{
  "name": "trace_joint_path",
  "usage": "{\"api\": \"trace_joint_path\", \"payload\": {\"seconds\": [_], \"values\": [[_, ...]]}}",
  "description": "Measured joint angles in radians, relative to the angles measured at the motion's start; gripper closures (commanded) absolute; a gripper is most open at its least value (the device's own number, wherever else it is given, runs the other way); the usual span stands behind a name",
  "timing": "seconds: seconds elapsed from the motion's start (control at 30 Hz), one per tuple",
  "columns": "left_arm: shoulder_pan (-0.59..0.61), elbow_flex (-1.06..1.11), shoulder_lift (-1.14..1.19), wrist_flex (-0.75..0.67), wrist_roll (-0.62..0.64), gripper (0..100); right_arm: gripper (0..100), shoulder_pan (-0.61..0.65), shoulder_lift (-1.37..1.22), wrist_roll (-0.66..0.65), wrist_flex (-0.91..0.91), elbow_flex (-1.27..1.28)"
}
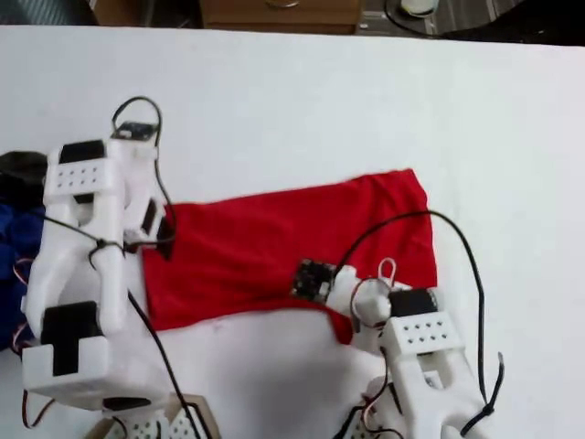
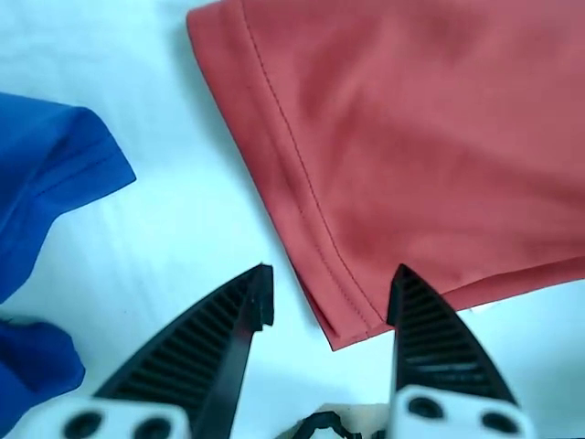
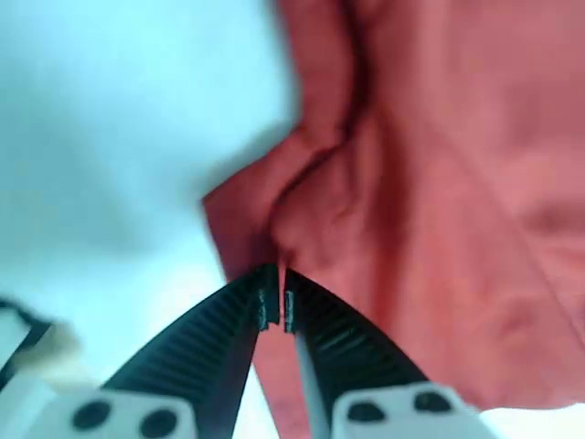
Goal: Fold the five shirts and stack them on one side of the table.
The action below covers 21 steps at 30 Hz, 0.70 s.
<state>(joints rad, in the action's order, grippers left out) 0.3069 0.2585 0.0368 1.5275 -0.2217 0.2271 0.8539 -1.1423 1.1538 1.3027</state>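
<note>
A red shirt (image 1: pixel 292 242) lies spread across the middle of the white table (image 1: pixel 366 110). My left gripper (image 2: pixel 331 297) is open at the shirt's left end, its jaws either side of a hemmed corner (image 2: pixel 352 320) of the red shirt (image 2: pixel 411 137). In the high view that gripper (image 1: pixel 157 238) sits at the shirt's left edge. My right gripper (image 3: pixel 275 309) is shut on a bunched edge of the red shirt (image 3: pixel 430 201); from above it (image 1: pixel 342 320) is at the shirt's front edge, where the cloth is pulled into a fold.
Blue shirts (image 1: pixel 13 251) are heaped at the table's left edge beside the left arm, with a dark garment (image 1: pixel 20 169) behind them. A blue sleeve (image 2: pixel 46 174) lies close to the left gripper. The table's far half is bare white surface.
</note>
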Motion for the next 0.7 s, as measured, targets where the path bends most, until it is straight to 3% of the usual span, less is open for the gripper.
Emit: {"api": "trace_joint_path", "payload": {"seconds": [0.4, 0.57, 0.7], "values": [[0.0, 0.0, 0.0, -0.002, 0.0, 77, 96.4, 0.0, 0.0, -0.055, 0.123, -0.074], [0.0, 0.0, 0.0, -0.003, 0.0, 77, 86.7, 0.0, 0.0, 0.012, 0.089, -0.074], [0.0, 0.0, 0.0, -0.003, 0.0, 77, 86.5, 0.0, 0.0, 0.029, 0.049, -0.074]]}}
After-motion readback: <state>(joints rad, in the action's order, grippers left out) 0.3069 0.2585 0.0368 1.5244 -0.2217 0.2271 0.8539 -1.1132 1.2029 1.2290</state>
